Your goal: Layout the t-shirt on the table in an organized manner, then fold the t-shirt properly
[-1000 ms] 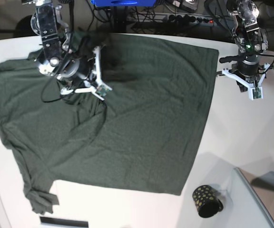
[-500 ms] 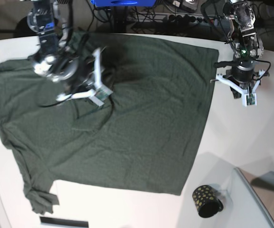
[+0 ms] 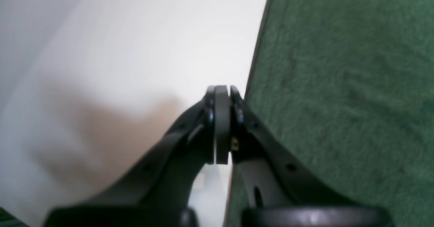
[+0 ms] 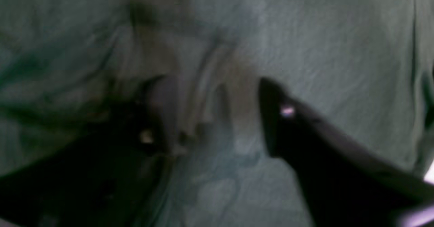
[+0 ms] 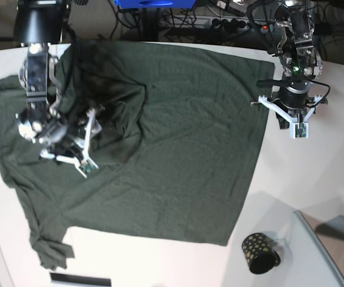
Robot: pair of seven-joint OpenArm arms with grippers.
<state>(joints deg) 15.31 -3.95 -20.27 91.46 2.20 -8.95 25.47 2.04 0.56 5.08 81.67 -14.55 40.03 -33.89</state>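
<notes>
While both arms hang over the white tabletop (image 5: 315,179):
Left claw (image 3: 222,95): black fingers pressed together, holding nothing, just beside the shirt's straight edge.
Right claw (image 4: 217,118): jaws spread apart, nothing between them, blurred cloth beneath.
Dark green thin-fabric t-shirt (image 5: 178,149): spread flat, wrinkled beneath the right claw.

Base view is evenly lit and fairly sharp, the white table (image 5: 315,173) bright, nearly washed out toward three o'clock. Soft shadow pools on the t-shirt (image 5: 178,155) around ten o'clock under the arm. Left wrist view: bright, table blown out at eleven o'clock, a brownish blurred shadow at eight o'clock, cloth weave soft. Right wrist view is dim, muddy and heavily smeared, a purple glint at five o'clock; the edges of everything in it dissolve.
</notes>
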